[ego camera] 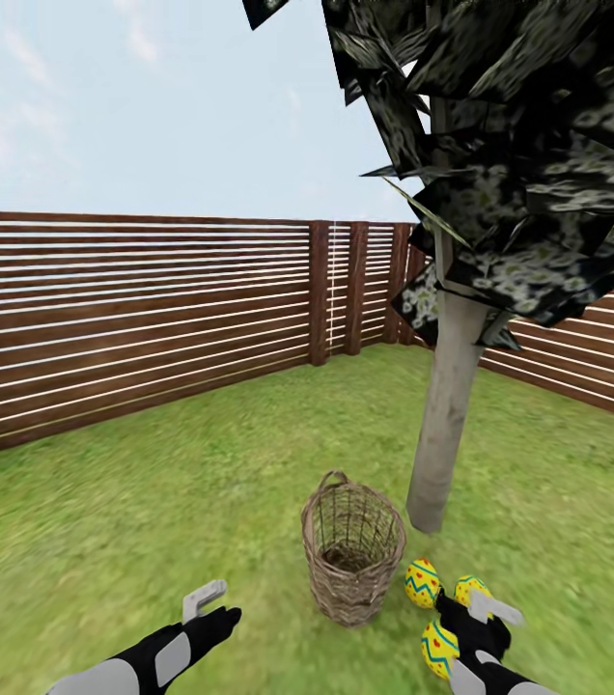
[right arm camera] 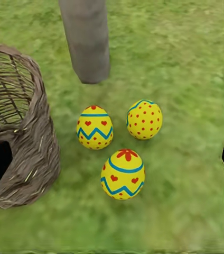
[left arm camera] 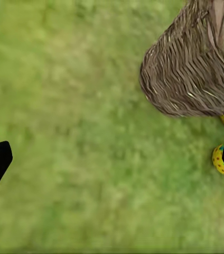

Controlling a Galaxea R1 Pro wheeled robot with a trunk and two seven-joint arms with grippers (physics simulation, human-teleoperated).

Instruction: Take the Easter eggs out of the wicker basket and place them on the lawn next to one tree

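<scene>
Both grippers, left (ego camera: pixel 212 605) and right (ego camera: pixel 488 618), hang open and empty; I see three Easter eggs (right arm camera: pixel 122 173) on the lawn (ego camera: pixel 153 521) to the right of the wicker basket (ego camera: pixel 352 555), in front of the tree (ego camera: pixel 447 405).

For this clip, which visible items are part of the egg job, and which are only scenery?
Job items: three Easter eggs, wicker basket, tree, lawn.
Scenery: wooden fence, sky.

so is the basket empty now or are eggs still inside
Empty: the wicker basket shows only bare weave inside, and all three eggs lie on the grass.
</scene>
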